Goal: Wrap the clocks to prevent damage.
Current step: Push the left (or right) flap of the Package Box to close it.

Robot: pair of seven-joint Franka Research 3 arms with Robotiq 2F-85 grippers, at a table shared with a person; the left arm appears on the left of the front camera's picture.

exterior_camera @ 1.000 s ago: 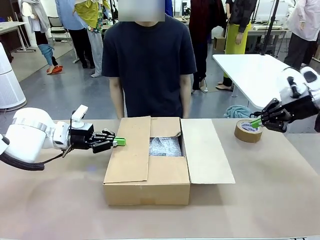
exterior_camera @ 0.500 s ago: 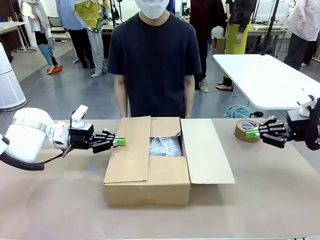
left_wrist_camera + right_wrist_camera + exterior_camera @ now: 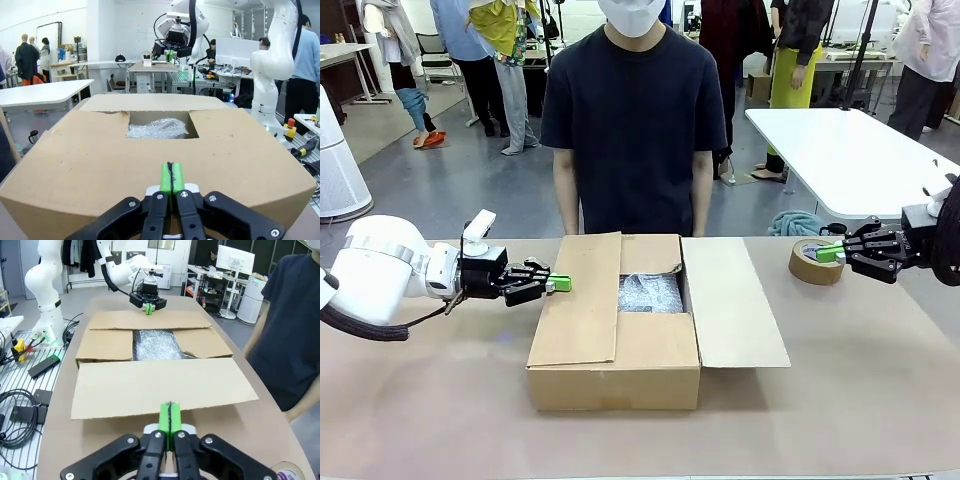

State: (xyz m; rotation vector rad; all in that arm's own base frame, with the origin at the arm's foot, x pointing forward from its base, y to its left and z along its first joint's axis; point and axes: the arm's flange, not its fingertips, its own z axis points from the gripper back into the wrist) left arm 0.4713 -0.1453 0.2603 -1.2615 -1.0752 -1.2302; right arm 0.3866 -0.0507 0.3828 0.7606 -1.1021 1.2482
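An open cardboard box [image 3: 620, 345] sits mid-table with bubble wrap [image 3: 650, 293] lying inside; no clock is visible, and what the wrap covers is hidden. My left gripper [image 3: 560, 284] is shut and empty, its green pads pressed together just left of the box's left flap [image 3: 582, 300]. The left wrist view shows the same shut fingertips [image 3: 172, 182] facing the box and the bubble wrap [image 3: 157, 128]. My right gripper [image 3: 830, 254] is shut and empty, hovering at a roll of brown tape [image 3: 813, 267]. In the right wrist view it [image 3: 169, 422] points at the right flap [image 3: 160, 385].
A person in a dark T-shirt [image 3: 628, 120] stands at the far edge behind the box, arms down. A white table [image 3: 840, 150] stands behind on the right. Bare tabletop [image 3: 860, 380] lies right of and in front of the box.
My right arm shifted slightly sideways and turned, keeping its shut gripper by the tape roll. The person shifted slightly to the right. The left arm stayed still.
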